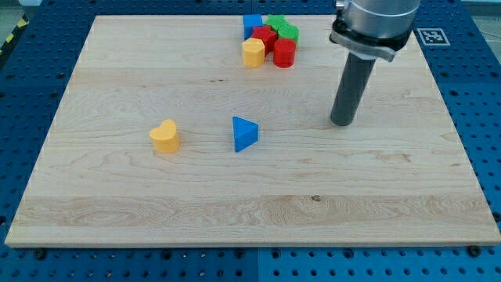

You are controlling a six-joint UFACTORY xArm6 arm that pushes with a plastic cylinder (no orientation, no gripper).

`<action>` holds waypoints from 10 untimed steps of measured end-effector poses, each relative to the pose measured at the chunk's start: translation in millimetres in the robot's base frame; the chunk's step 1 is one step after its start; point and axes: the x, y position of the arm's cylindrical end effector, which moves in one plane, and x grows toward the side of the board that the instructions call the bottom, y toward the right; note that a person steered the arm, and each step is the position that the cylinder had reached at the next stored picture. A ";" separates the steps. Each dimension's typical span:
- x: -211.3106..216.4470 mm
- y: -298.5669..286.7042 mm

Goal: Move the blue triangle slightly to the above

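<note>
My tip (341, 123) down on the board (117, 204), bare, touching nothing; blue triangle (244, 133) well apart toward the view's left, slightly lower; to push upward, tip needed below it, yellow heart (165, 136) farther left

The arm shows only its last part, coming in from the view's top right. There is a broad, round, silver-grey metal housing with a smooth sheen. Beneath it sits a black collar, a flat flange with angular edges, wider than what follows. From that collar runs a straight, dark grey rod, plain and round, matte, with no markings, ending in my tip (342, 123), cut blunt and flat.
</note>
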 end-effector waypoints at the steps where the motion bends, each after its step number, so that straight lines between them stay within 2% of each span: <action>1: 6.7 -34.7; 2: -2.6 -64.0; 7: -3.5 -84.3; 8: -3.5 -100.0; 10: -3.5 -169.1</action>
